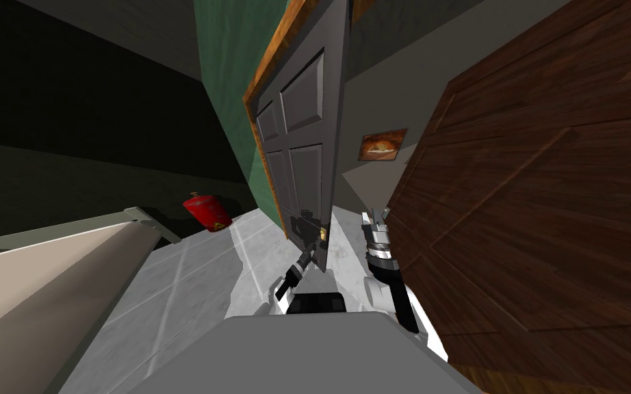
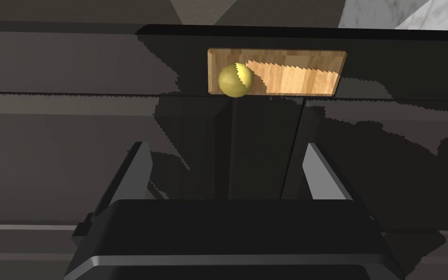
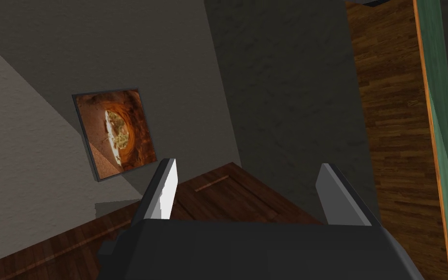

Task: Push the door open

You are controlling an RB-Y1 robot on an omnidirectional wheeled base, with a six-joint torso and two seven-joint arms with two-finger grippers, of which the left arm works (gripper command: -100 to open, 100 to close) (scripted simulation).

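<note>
Left end effector (image 2: 224,144) facing door (image 2: 72,146), knob (image 2: 236,80) ahead

Red canister (image 1: 206,212), framed picture (image 1: 382,144)

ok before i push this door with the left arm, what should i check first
1. Left gripper faces the dark door, near its brass knob: ok.
2. Its fingers open, holding nothing: ok.
3. Contact with the door: cannot tell.
4. Right gripper open, off the door, beside the brown wooden cabinet: ok.
5. Free space behind the door for its swing: cannot tell.
</note>
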